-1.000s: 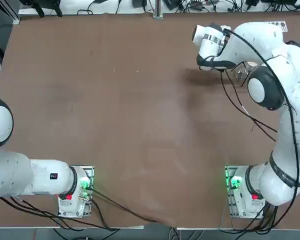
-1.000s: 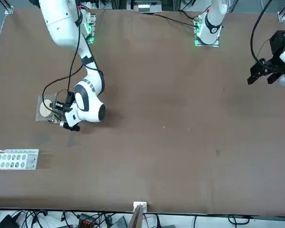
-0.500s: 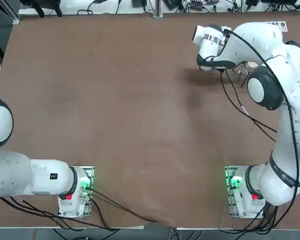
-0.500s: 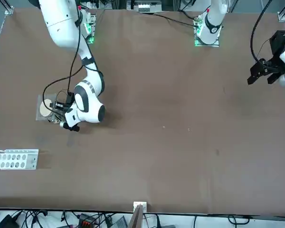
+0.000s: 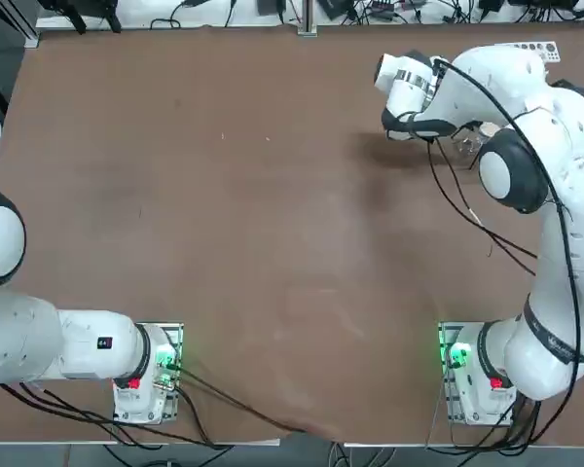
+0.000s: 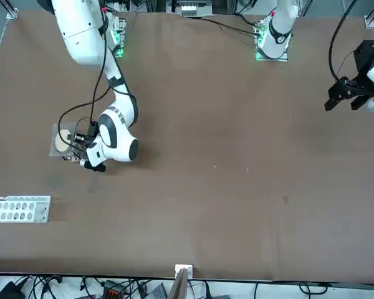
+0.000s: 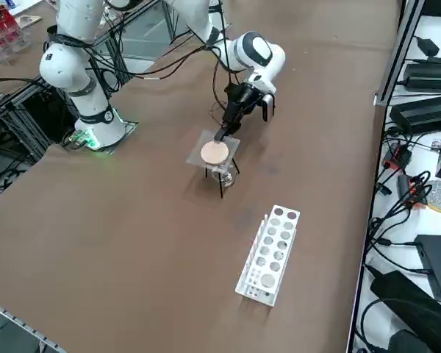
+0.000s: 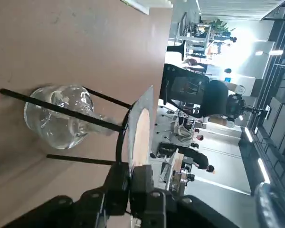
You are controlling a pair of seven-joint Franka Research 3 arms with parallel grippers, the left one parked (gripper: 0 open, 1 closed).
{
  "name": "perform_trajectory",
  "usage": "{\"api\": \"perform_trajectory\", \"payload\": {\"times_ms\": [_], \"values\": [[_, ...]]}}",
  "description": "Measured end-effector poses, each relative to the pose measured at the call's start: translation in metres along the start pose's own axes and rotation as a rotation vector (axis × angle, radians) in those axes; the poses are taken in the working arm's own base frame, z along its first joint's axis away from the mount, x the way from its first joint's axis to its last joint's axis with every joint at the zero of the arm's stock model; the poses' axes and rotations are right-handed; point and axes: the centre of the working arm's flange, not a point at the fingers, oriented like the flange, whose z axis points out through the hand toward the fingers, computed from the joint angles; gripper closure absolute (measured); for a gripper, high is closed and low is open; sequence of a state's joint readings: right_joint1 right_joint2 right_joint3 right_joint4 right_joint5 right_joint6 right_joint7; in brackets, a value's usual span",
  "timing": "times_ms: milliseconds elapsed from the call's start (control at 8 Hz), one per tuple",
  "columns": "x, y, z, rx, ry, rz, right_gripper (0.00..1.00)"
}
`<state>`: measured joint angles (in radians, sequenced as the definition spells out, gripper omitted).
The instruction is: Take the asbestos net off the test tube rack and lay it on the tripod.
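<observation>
While the net sits on the stand, these lines hold.

Step in hand: setting the net (image 7: 214,151) down on the tripod (image 7: 222,175); judged nearly done, since the net already lies on the ring.
Right gripper (image 7: 222,132): at the net's edge nearest the arm, fingers (image 8: 118,186) closed to a thin gap and pinching that edge.
Doing it well: I would part the fingers only a little and draw back level, away from the stand, so the mesh is not dragged off the ring.
Risk: a light sheet on a thin ring could tip if the fingers catch the edge on the way out.
Net: flat square of grey wire mesh with a round pale disc in the middle; looks thin and stiff, resting roughly level.
Tripod: slim black wire, ring top, splayed legs, standing on the brown table (image 5: 224,214).
Glass vessel (image 8: 59,116): clear, rounded, standing on the table under the ring between the legs.
Rack (image 7: 270,254): white plastic, rectangular, rows of round holes, nothing on top; well apart from the tripod.
Table: matte brown, smooth, otherwise bare around the stand.
</observation>
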<state>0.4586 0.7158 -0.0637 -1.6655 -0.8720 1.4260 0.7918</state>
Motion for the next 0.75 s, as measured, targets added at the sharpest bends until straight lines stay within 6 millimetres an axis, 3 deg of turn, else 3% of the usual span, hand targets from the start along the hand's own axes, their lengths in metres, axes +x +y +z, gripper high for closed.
{"api": "perform_trajectory", "payload": {"times_ms": [750], "values": [[0.0008, -0.0018, 0.0041, -0.006, -0.008, -0.002, 0.73]]}}
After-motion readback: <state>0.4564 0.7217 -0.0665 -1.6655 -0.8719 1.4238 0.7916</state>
